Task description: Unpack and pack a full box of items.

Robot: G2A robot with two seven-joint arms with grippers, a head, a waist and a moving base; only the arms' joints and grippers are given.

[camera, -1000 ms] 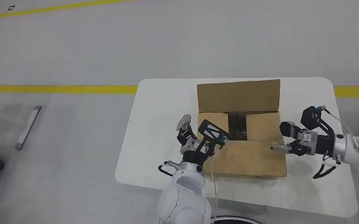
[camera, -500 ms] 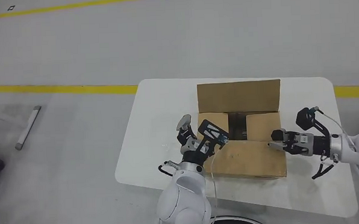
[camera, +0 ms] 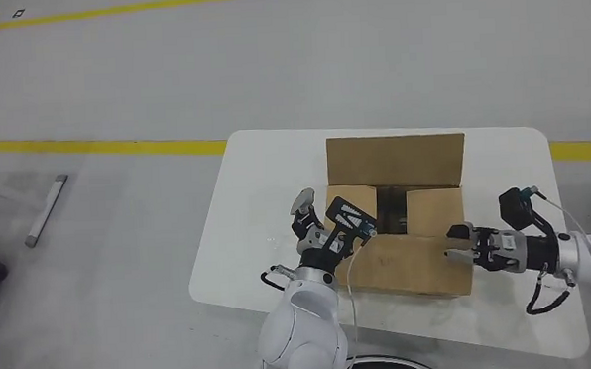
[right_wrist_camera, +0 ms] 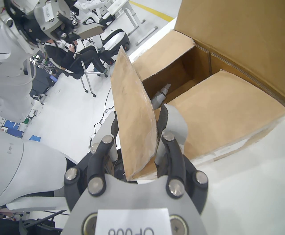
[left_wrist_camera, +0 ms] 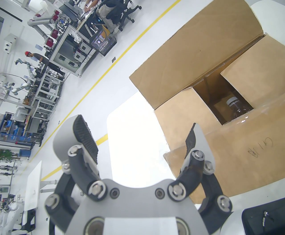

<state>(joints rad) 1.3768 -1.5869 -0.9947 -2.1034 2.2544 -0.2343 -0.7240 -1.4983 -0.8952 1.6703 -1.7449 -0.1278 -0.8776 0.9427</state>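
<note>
A brown cardboard box [camera: 394,160] stands open on the white table [camera: 252,216], its back flap upright and both side flaps folded inward. The front flap [camera: 408,269] leans inward over the side flaps, partly raised. My right gripper [camera: 455,245] is partly open around the right end of that front flap [right_wrist_camera: 133,106], one finger on each face [right_wrist_camera: 171,120]. My left gripper [left_wrist_camera: 139,138] hangs open at the box's left front corner [camera: 327,213], one finger over the flap's corner, holding nothing. In the gap between the side flaps lie a white-capped bottle [left_wrist_camera: 236,106] and a grey nozzle-like item [right_wrist_camera: 160,94].
Bare table top lies to the left of the box and along its right side [camera: 523,165]. The table's near edge runs just below the front flap. A grey bar [camera: 46,208] lies on the floor far to the left.
My right gripper went in toward the box's right front corner, then came back toward the near edge with the front flap, which still leans inward, slightly lifted. The left arm stayed still.
</note>
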